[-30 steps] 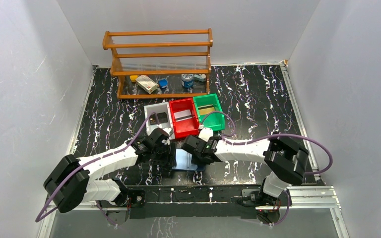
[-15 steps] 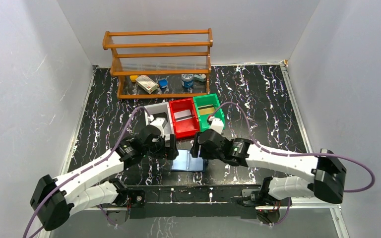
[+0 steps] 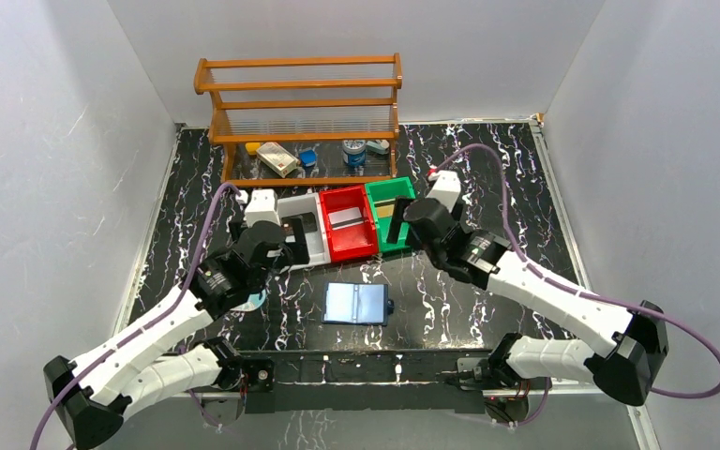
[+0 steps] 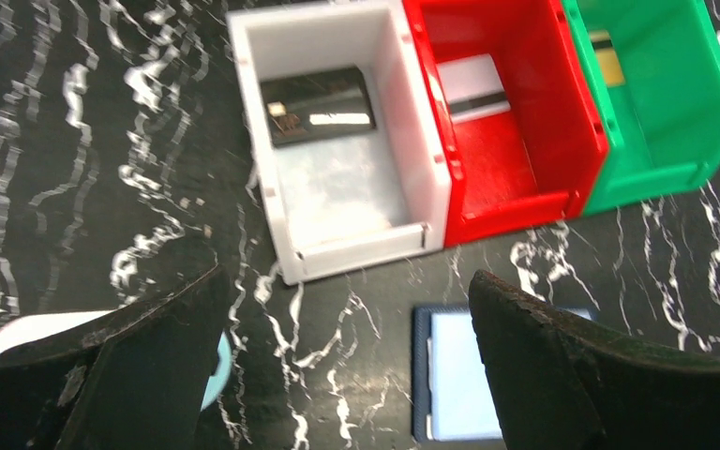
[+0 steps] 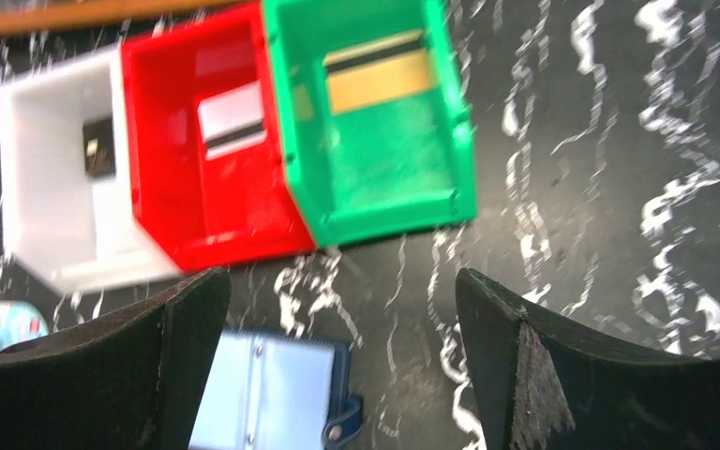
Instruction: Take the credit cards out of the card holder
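Note:
The card holder [image 3: 356, 304] lies opened flat on the black marbled table, light blue inner faces up; it also shows as card holder [image 4: 455, 375] and card holder [image 5: 272, 398]. Three cards lie in the bins: a dark card [image 4: 319, 105] in the white bin [image 3: 311, 246], a white striped card [image 4: 473, 89] in the red bin [image 3: 358, 246], and a gold card [image 5: 380, 77] in the green bin [image 3: 396, 242]. My left gripper [image 3: 291, 241] [image 4: 347, 291] hangs open over the white bin's front, holding nothing. My right gripper [image 3: 401, 228] [image 5: 342, 286] is open and bare by the green bin.
A wooden rack [image 3: 300, 122] with small items on its lowest shelf stands at the back. A white oval packet with a blue item [image 3: 253, 302] lies left of the card holder, under my left arm. White walls close in the table on three sides.
Both grippers have opened and pulled up and back from the card holder toward the bins, the left one leftward and the right one rightward. The holder stays lying open.

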